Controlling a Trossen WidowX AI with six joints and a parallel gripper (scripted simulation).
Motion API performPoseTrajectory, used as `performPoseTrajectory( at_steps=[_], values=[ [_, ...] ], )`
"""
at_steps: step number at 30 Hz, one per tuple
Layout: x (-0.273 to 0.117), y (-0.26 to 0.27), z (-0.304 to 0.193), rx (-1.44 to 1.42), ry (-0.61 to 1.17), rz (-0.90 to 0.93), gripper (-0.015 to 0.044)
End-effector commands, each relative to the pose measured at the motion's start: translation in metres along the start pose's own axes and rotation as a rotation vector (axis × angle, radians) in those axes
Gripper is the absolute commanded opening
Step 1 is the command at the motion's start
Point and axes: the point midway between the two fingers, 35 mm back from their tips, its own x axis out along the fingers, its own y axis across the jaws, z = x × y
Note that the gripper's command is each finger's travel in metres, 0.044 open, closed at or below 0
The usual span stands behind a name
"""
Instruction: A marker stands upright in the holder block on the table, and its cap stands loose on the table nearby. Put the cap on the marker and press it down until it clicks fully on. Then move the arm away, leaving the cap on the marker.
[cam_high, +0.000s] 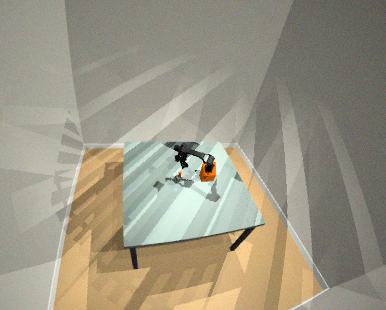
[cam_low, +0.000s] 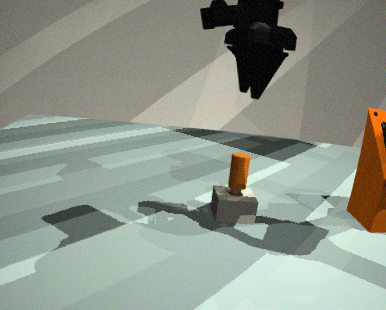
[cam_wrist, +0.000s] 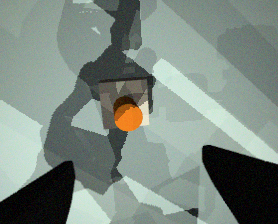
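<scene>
The orange cap (cam_high: 180, 174) (cam_low: 239, 171) (cam_wrist: 129, 118) stands on the marker, above the grey holder block (cam_low: 234, 209) (cam_wrist: 111, 97). It looks close to upright in the exterior view. A narrow band of the marker (cam_low: 236, 192) shows between cap and block; whether the cap is fully seated cannot be told. My gripper (cam_low: 249, 94) (cam_wrist: 139, 160) is open and empty, well above the cap and apart from it. In the wrist view its fingers are spread wide at the lower left and lower right, with the cap ahead of them.
The orange arm base (cam_high: 208, 172) (cam_low: 366, 185) stands on the table (cam_high: 165, 220) (cam_low: 125, 270), to the right of the block in the top and exterior views. Dark shadows of the arm lie across the table around the block.
</scene>
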Motion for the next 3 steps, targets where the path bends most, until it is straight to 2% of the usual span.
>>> performPoseTrajectory(
  at_steps=[1, 3],
  values=[
    [-0.0004, -0.0001, -0.0004, -0.004, 0.002, -0.002, 0.044],
    [-0.0004, -0.0001, -0.0004, -0.004, 0.002, -0.002, 0.044]
  ],
)
